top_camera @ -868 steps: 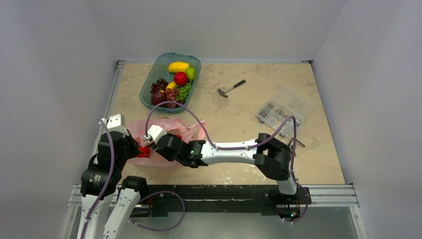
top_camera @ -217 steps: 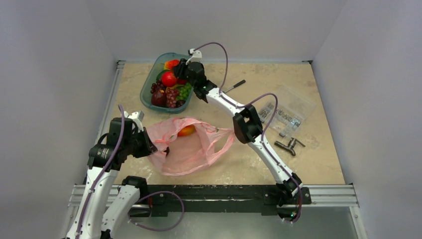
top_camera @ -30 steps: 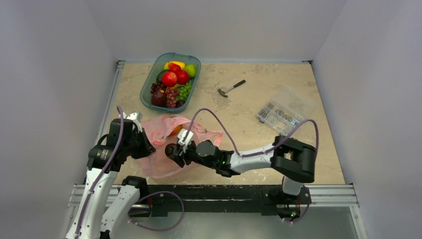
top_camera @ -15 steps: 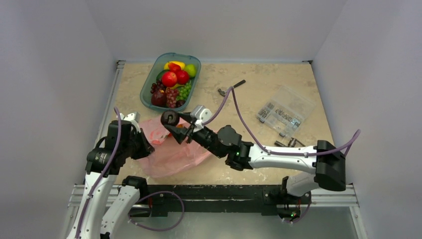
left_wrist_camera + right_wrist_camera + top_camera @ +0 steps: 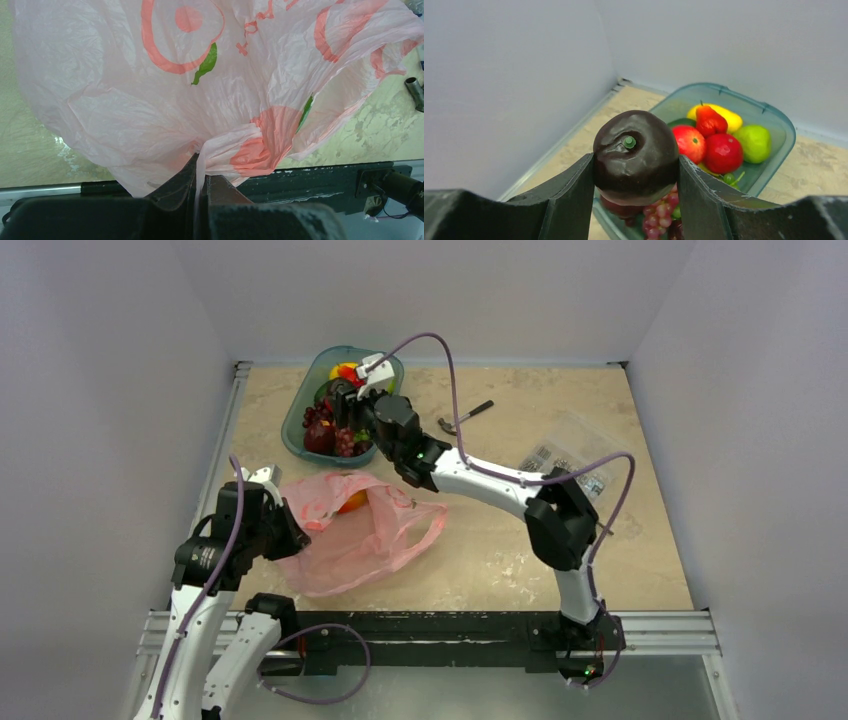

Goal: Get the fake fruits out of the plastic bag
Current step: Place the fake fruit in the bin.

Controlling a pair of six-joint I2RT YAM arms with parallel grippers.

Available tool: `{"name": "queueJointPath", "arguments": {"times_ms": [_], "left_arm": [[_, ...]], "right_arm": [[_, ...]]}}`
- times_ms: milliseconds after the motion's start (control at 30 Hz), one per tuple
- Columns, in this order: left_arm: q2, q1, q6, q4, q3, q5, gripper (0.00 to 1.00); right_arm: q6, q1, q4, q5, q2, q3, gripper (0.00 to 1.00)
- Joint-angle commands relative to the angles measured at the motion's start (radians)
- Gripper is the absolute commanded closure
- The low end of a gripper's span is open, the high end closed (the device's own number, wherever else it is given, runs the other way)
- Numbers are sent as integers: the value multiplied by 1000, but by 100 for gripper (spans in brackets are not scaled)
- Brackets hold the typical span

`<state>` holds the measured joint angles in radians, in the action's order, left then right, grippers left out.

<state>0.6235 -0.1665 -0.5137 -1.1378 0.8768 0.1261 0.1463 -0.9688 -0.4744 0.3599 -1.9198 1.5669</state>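
The right gripper clamps a dark plum between its fingers, above the near end of the tray, which holds other fruits. The left gripper is pinched tight on the edge of the bag. The bag lies on the table near the tray, with an orange fruit showing in its mouth.

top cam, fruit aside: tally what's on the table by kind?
teal tray: 1
pink plastic bag: 1
hammer: 1
clear parts box: 1
Total: 4. Anything hidden under the arms is not counted.
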Motion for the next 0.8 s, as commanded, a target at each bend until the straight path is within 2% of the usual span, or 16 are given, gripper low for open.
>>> {"name": "queueJointPath", "arguments": {"times_ms": [0,100,233,533,767], "left_arm": [[-2,-5,-10,32,-2,-2,100],[-1,-5,-11,33,-3,-1,100],[2,-5,-9,32,-4,0,100],[7,-5,-9,34,-4,0,100],[10,-5,-10,35,-3,-1,100]], "right_arm": [[89,50,151,8,-132,204,100],[162,103,225,-36,-240,334,100],[244,170,306,-104,-362,472,92],[264,226,379,-175,-517,625,79],[251,226,401,-184,-575,656,62]]}}
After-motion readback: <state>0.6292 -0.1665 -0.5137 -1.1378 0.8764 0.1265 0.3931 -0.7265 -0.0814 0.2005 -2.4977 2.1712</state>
